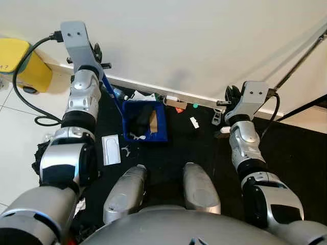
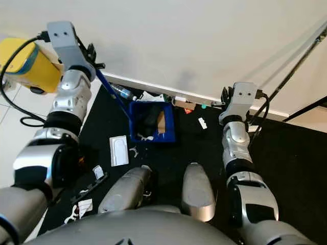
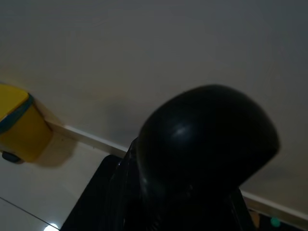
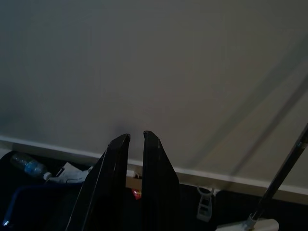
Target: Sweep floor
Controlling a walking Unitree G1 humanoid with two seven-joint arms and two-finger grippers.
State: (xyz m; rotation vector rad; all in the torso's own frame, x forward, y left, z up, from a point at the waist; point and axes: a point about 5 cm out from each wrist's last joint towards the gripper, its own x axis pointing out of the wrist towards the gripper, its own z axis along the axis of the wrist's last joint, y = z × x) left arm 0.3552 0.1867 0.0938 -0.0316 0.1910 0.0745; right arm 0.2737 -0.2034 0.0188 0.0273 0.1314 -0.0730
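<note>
Your left gripper (image 2: 91, 55) is raised close to the wall, and it seems closed around the top of the blue handle (image 2: 113, 94) of the dustpan (image 2: 152, 122); I say "seems" because the fingers are mostly hidden behind the wrist, and the left wrist view gives only a dark round shape. From this gripper the handle runs down and toward your right, to the dustpan, which rests on the black mat (image 2: 204, 148) just in front of the skirting board (image 2: 153, 88). Inside the dustpan there is already a dark lump and a brown piece.

Your right gripper (image 4: 134, 159) holds nothing. Its two fingers are nearly together, with only a thin gap, and they point at the wall above the skirting board.

The broom handle (image 1: 301, 60) leans against the wall, to the right of your right gripper and near it, with its long axis rising up and to the right. So the right arm is clearly the nearer one for taking it.

Litter is lying on the mat: a plastic bottle (image 2: 122, 92), a white card (image 2: 118, 150), and small scraps (image 2: 202, 122) between the dustpan and your right arm.
</note>
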